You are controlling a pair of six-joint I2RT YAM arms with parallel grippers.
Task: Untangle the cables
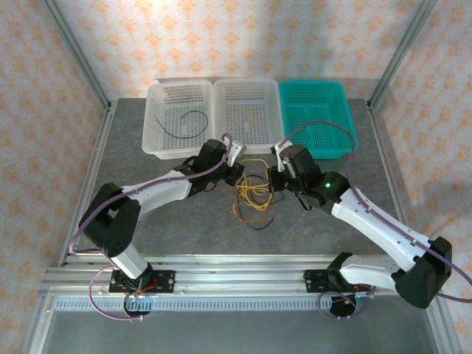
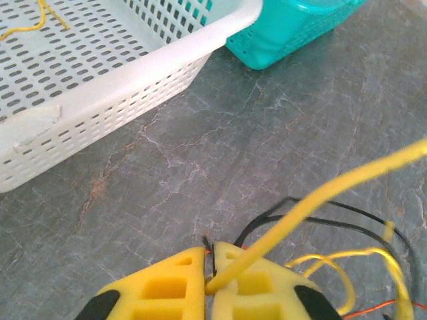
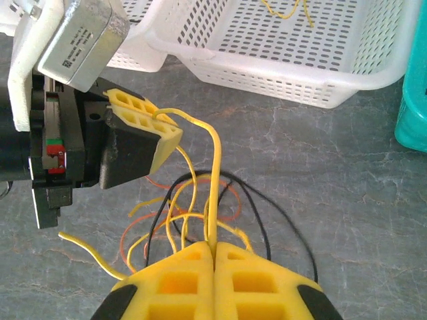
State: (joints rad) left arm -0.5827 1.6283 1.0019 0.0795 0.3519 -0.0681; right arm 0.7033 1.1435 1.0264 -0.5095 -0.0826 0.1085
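Two pincers meet over one tangle, mid-frame.
The left pincer [image 2: 210, 270] and the right pincer [image 3: 213, 252] are each clamped tight on a yellow strand [image 3: 215, 173] of the cables [image 1: 254, 193] — a black, yellow and orange snarl on the grey counter [image 1: 184, 228], just below the white baskets [image 1: 177, 151].

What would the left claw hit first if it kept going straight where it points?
Likely the grey tabletop just ahead: the left gripper, shut on a yellow cable, seems tilted downward. Were it level, the white basket's corner would come next. Depth is hard to judge.
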